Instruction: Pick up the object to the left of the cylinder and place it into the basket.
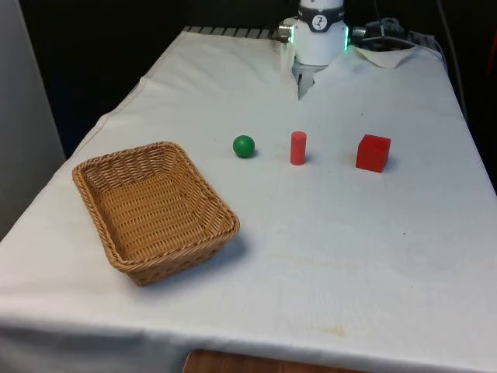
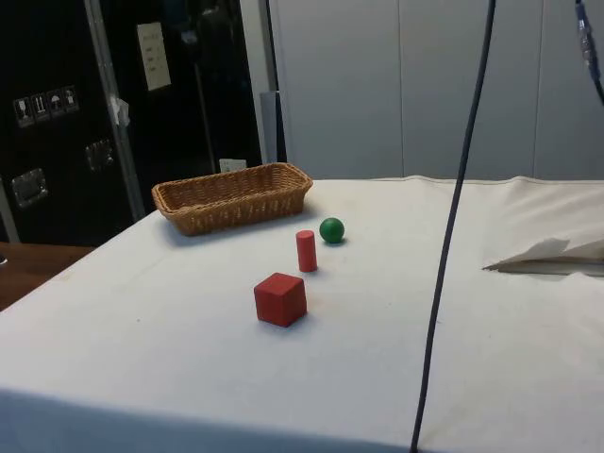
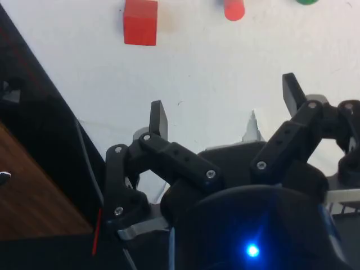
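A green ball [image 1: 244,146] [image 2: 331,229] lies on the white cloth, to the front view's left of an upright red cylinder [image 1: 298,148] [image 2: 306,250]. A red cube [image 1: 373,152] [image 2: 280,298] stands on the cylinder's other side. A woven wicker basket [image 1: 116,167] [image 2: 231,194] with nothing in it sits at the front view's left, nearer the camera. My gripper [image 3: 225,109] is open and holds nothing, high above the table's far end, well away from the objects. In the wrist view the cube [image 3: 140,21], cylinder [image 3: 234,9] and ball [image 3: 306,1] line up beyond its fingertips.
A crumpled fold of cloth [image 1: 388,54] [image 2: 552,255] lies at the robot's base. A dark cable [image 2: 453,236] hangs across the side view. The table edge drops off beside the cube in the wrist view, with wooden floor [image 3: 34,185] below.
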Robot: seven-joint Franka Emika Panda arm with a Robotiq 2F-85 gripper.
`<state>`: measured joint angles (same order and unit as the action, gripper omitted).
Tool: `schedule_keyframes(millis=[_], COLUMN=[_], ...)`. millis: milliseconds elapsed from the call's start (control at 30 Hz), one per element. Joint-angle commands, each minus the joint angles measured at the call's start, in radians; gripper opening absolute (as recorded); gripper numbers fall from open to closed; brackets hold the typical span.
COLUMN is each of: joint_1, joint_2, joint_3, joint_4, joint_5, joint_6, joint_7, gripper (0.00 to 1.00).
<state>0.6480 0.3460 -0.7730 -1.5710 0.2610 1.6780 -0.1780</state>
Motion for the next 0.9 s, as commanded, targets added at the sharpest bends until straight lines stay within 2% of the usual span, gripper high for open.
schedule_keyframes(millis=[0,33,100,300,333,367,533,567,600,733,800,833,867], joint_1=[0.000,0.008,0.007,0.015,0.001,0.016,0.020,0.004,0.020,0.023,0.023,0.006,0.023], joint_2=[0.004,0.005,0.007,0.001,0.011,-0.001,-0.012,0.005,-0.013,-0.016,-0.019,0.002,-0.020], joint_3=[0.010,0.011,0.021,0.050,0.053,0.055,0.087,0.092,0.092,0.116,0.125,0.132,0.129], joint_4=[0.000,-0.008,-0.014,-0.053,-0.036,-0.059,-0.098,-0.076,-0.104,-0.132,-0.144,-0.116,-0.149], joint_5=[0.000,-0.001,-0.004,-0.012,-0.002,-0.014,-0.028,-0.015,-0.030,-0.040,-0.046,-0.031,-0.049], joint_6=[0.004,0.023,0.034,0.084,0.054,0.090,0.142,0.112,0.149,0.190,0.206,0.177,0.212], joint_7=[0.010,0.021,0.030,0.061,0.048,0.065,0.092,0.080,0.096,0.116,0.125,0.112,0.128], gripper=[1.00,1.00,1.00,1.00,1.00,1.00,1.00,1.00,1.00,1.00,1.00,1.00,1.00])
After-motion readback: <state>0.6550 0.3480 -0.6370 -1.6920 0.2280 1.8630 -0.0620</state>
